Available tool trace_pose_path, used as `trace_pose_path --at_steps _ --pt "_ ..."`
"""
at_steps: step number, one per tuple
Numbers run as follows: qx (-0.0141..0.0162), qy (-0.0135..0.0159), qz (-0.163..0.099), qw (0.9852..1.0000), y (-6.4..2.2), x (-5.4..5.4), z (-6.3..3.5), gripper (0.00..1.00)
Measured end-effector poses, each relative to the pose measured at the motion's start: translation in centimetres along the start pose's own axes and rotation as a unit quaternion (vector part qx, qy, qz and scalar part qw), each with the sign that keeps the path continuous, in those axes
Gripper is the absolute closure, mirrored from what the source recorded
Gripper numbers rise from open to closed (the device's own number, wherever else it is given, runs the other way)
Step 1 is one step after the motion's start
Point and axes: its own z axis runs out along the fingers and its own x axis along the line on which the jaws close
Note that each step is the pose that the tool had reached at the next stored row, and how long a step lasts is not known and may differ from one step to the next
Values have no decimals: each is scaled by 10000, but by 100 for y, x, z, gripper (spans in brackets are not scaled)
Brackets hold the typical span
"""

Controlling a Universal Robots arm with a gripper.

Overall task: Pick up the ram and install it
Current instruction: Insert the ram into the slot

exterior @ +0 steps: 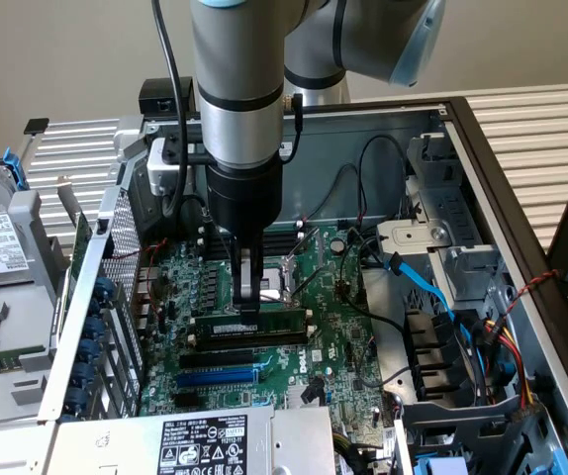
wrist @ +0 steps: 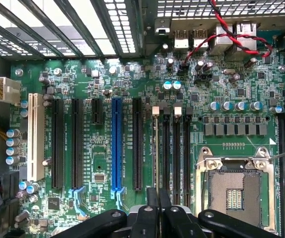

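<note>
Black metal gripper (wrist: 152, 218) fingers pinch nearly shut on the top edge of the long, thin green ram stick (exterior: 249, 325), holding it upright over a black motherboard memory slot (wrist: 176, 148) so its lower edge can seat.

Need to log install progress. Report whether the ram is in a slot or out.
In a slot: the ram stands on edge along a motherboard slot, the end effector closed on its top edge. Whether it's fully seated: cannot tell.
</note>
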Motion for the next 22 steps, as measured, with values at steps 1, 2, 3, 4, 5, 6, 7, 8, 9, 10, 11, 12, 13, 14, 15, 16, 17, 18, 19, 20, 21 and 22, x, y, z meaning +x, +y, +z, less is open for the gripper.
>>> trace_pose_path --at_steps 1,2,3,4,5,6,7,8,9,10,11,12,13,14,15,16,17,18,19,20,21,22 --pt "0 0 0 10000 0 0 0 88" --pt "0 0 0 10000 1 0 0 88" --pt "-1 1 0 10000 1 0 -1 88" --pt "-1 1 0 10000 1 -1 -1 88" --pt "-1 1 0 10000 1 -1 -1 88" --pt "-1 1 0 10000 1 -1 -1 88" --pt "-1 1 0 10000 1 0 -1 88" --pt "-1 1 0 10000 1 0 -1 88" --pt "-1 2 0 10000 1 0 0 88" --pt "-1 1 0 10000 1 -1 6 88" --pt "-2 1 0 10000 1 -1 12 88" --pt "-1 1 1 10000 1 0 13 88" --pt "-1 2 1 10000 1 0 13 88" --pt "-1 2 1 10000 1 0 14 88" --pt "-1 1 0 10000 0 0 15 88" --pt "-1 2 1 10000 0 -1 15 88" --pt "-1 2 0 10000 0 0 16 88" --pt "-1 1 0 10000 0 0 17 88" --pt "-1 1 0 10000 0 0 18 88" --pt "0 0 0 10000 0 -1 22 88" --pt "0 -1 0 10000 -1 -1 28 88" --pt "-1 1 0 10000 -1 -1 29 88"
